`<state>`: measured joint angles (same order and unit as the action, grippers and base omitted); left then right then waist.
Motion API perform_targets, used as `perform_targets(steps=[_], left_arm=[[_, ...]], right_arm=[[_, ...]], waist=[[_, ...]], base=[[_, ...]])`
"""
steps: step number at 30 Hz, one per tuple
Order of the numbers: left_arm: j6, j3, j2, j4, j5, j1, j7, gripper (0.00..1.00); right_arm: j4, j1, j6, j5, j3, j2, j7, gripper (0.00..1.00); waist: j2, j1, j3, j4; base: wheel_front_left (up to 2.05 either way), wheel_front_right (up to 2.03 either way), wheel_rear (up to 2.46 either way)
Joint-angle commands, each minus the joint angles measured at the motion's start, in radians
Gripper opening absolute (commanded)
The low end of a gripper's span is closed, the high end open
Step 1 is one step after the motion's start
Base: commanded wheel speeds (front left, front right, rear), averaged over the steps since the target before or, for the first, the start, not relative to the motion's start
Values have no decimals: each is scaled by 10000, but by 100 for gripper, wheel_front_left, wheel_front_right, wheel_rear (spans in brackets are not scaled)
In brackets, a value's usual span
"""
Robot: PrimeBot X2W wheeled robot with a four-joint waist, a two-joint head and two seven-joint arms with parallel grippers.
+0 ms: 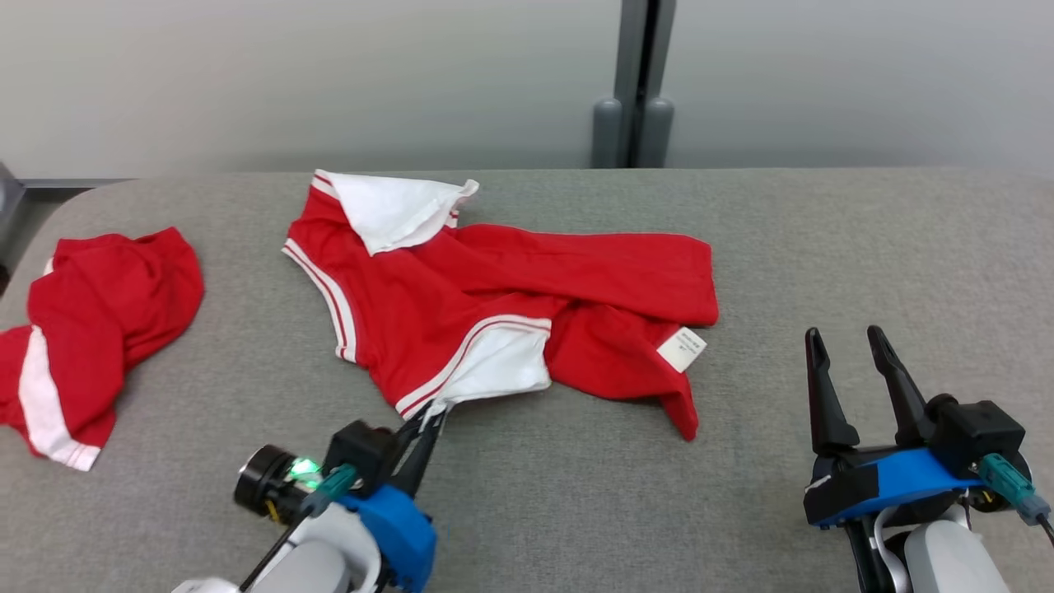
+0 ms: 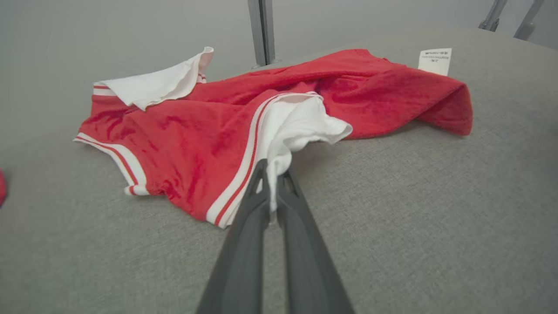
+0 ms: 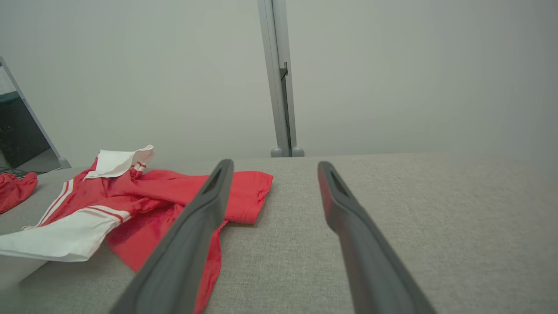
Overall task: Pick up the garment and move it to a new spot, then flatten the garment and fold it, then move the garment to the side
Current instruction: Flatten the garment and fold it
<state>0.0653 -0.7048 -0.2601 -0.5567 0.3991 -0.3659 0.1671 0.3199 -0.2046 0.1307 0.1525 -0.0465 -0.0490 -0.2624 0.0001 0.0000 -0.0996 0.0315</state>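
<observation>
Barely starting: left jaws are pinching the garment (image 1: 494, 280) by its near white edge, right jaws are waiting spread; moving, flattening, folding pending.

Label (image 1: 682, 348) print on the garment (image 1: 494, 280) is illegible.

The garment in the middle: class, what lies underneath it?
The garment lies on the grey surface, which shows all round it. Its crumpled folds cover anything else beneath; that cannot be seen.
</observation>
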Motion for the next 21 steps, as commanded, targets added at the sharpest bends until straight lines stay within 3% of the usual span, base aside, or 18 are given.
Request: perform_targets(steps=[1,10,15,21], left_arm=[[-153,143,-222,272,83,269,-20,0],[-1307,1151,-1851,2585,796,2330,-419,0],[-2023,1652,-2409,3644,1151,3364,-705,0],[-2401,1846,-2762,4377,1392,4096,-1009,0]], right_arm=[[39,116,1,6,-22,-26,-36,100],[38,287,1,-127,-265,-26,-38,100],[57,324,1,-196,-300,-27,-38,100],[92,350,1,-241,-293,-26,-36,100]], waist=[[-1,0,12,115],[-1,0,156,750],[-1,0,188,936],[-1,0,199,1049]], base=[[0,0,0],[0,0,0],[0,0,0],[0,0,0]])
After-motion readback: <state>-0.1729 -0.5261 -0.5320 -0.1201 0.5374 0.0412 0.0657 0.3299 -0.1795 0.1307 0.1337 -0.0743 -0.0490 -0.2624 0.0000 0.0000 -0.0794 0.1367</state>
